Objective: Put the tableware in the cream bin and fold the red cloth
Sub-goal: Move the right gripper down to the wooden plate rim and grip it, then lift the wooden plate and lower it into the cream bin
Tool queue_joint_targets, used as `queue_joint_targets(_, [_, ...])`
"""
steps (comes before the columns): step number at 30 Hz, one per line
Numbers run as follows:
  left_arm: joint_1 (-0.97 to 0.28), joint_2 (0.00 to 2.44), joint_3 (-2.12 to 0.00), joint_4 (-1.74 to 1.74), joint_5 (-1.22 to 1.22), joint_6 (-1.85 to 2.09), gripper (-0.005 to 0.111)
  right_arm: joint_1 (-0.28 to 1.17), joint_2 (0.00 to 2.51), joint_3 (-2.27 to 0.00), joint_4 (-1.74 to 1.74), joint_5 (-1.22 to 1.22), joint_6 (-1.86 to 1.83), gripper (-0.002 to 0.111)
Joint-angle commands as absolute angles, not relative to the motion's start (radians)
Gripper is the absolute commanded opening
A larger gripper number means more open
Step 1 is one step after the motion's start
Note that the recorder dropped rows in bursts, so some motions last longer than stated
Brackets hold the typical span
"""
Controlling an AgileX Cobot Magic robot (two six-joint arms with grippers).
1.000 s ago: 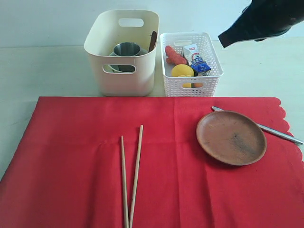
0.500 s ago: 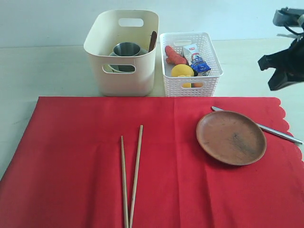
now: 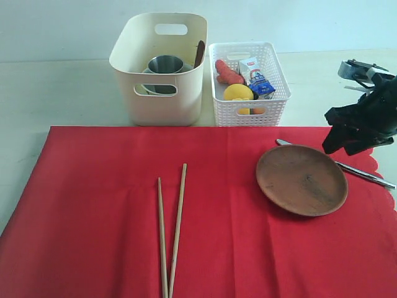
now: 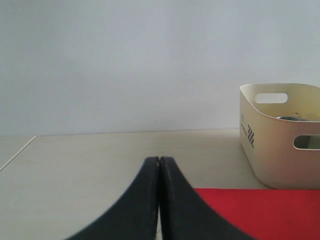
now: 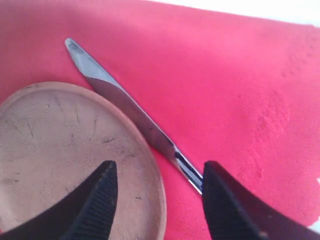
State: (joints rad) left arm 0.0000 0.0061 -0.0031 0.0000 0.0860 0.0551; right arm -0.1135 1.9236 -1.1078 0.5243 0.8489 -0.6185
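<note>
dropped from high up, right jaws hang released over the knife [image 5: 125, 107], left jaws clenched; cup [image 3: 165, 64] sits in the cream bin [image 3: 161, 108], while plate [image 3: 302, 180], chopsticks [image 3: 177, 223] and folding the red cloth [image 3: 93, 205] remain.

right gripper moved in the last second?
Yes. The right gripper has come down from above the white basket's right side to just over the knife beside the brown plate.

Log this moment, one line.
right end effector: open, over knife and plate | left end effector: shut | chopsticks: on red cloth | cup: in cream bin
</note>
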Motion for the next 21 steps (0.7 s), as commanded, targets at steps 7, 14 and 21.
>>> queue_joint_targets(7, [-0.001, 0.000, 0.000, -0.014, 0.088, 0.056, 0.003, -0.116, 1.921, -1.046, 0.704, 0.809, -0.917, 0.051])
queue_joint_targets(14, [-0.001, 0.000, 0.000, -0.014, 0.088, 0.056, 0.003, -0.083, 1.968, -1.029, 0.680, 0.786, -0.942, 0.051])
queue_joint_targets(21, [-0.001, 0.000, 0.000, -0.014, 0.088, 0.056, 0.003, -0.003, 2.001, -1.026, 0.673, 0.752, -0.991, 0.041])
